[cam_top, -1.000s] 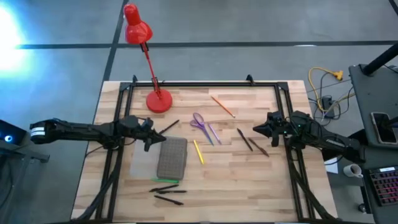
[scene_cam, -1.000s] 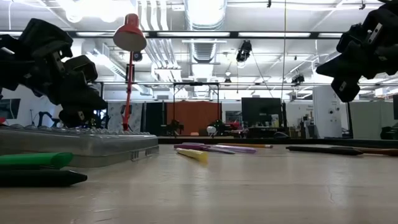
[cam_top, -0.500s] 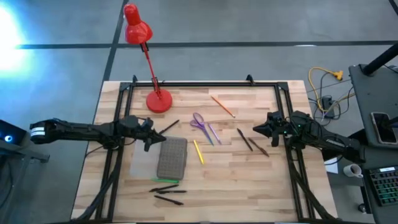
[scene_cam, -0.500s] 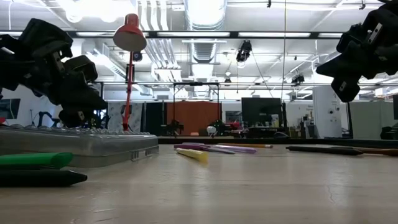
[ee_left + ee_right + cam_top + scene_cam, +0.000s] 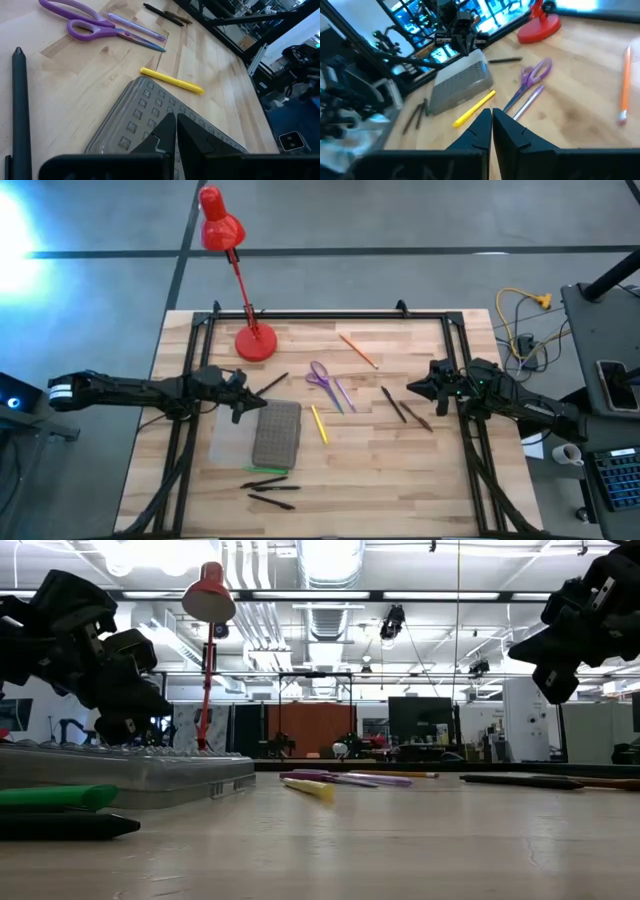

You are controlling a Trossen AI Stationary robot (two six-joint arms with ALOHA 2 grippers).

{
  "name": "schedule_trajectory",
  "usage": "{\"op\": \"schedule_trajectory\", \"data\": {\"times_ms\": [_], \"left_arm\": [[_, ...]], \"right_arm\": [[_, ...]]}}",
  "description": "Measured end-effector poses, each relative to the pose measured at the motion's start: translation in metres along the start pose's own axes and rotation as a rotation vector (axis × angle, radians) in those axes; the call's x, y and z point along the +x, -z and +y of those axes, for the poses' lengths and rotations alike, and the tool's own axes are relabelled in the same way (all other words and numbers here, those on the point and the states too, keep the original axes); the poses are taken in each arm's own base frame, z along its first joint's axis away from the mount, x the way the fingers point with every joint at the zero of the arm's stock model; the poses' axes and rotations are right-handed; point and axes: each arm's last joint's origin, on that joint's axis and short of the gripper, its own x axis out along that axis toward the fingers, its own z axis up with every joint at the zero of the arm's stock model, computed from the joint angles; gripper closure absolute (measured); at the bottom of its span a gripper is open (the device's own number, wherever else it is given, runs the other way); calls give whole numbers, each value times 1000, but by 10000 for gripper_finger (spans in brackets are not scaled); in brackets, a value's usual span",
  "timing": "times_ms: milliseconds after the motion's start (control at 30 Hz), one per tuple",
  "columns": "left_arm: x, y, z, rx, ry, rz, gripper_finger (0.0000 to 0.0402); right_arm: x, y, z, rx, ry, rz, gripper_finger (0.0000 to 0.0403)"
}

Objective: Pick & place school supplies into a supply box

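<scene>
The supply box (image 5: 277, 432), a translucent case with a grey gridded lid, lies flat on the table left of centre. My left gripper (image 5: 243, 404) hovers shut just off its far left corner, with the lid (image 5: 150, 107) showing ahead of the fingers. My right gripper (image 5: 412, 388) hangs shut over the table's right part, near two dark pens (image 5: 403, 410). Purple scissors (image 5: 320, 376), a purple pencil (image 5: 343, 394), a yellow pencil (image 5: 319, 424) and an orange pencil (image 5: 357, 350) lie between the arms. A green marker (image 5: 265, 469) and dark pens (image 5: 268, 490) lie near the box's near end.
A red desk lamp (image 5: 255, 340) stands at the far left of the table, its head leaning past the far edge. One more dark pen (image 5: 272, 384) lies beside the left gripper. A black frame (image 5: 320, 317) runs along the table's edges. Bare wood shows at the near right.
</scene>
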Motion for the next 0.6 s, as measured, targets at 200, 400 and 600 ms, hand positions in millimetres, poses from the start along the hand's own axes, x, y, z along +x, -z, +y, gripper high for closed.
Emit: {"op": "schedule_trajectory", "data": {"times_ms": [200, 400, 600], "left_arm": [[0, 0, 0, 0, 0, 0, 400], [0, 0, 0, 0, 0, 0, 400], [0, 0, 0, 0, 0, -1, 400]], "right_arm": [[-1, -8, -2, -520, 182, -106, 394], [-1, -9, -4, -933, 275, -74, 394], [-1, -10, -4, -1154, 304, -41, 394]]}}
